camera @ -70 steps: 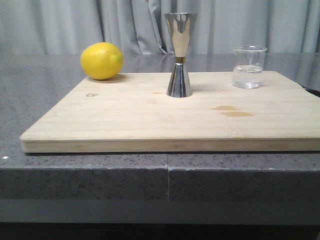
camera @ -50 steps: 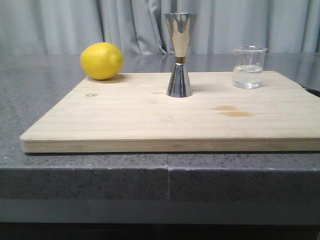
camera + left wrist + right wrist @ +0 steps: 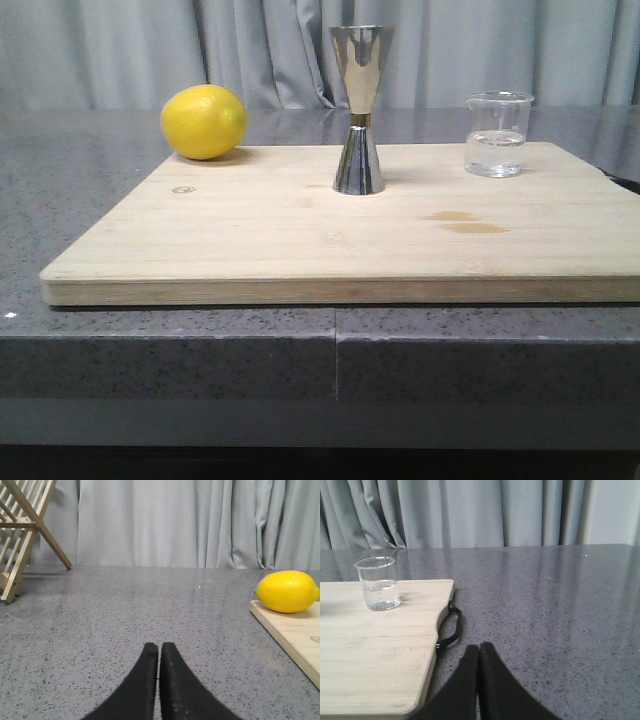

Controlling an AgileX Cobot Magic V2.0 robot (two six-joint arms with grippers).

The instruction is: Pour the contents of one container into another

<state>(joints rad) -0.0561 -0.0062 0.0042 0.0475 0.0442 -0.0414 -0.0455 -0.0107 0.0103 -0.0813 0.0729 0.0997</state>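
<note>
A small clear glass beaker (image 3: 498, 133) with a little clear liquid stands upright at the far right of a wooden cutting board (image 3: 300, 240); the right wrist view shows the beaker (image 3: 378, 583) too. The tall steel jigger (image 3: 360, 110) with a gold waist band stands upright at the board's far middle. Neither arm shows in the front view. My left gripper (image 3: 159, 647) is shut and empty over the grey counter, left of the board. My right gripper (image 3: 479, 648) is shut and empty over the counter, just off the board's right edge.
A yellow lemon (image 3: 203, 121) lies on the board's far left corner, and the lemon (image 3: 286, 591) also shows in the left wrist view. A wooden rack (image 3: 25, 530) stands far left on the counter. A black handle (image 3: 451, 626) sticks out of the board's right edge. Grey curtains hang behind.
</note>
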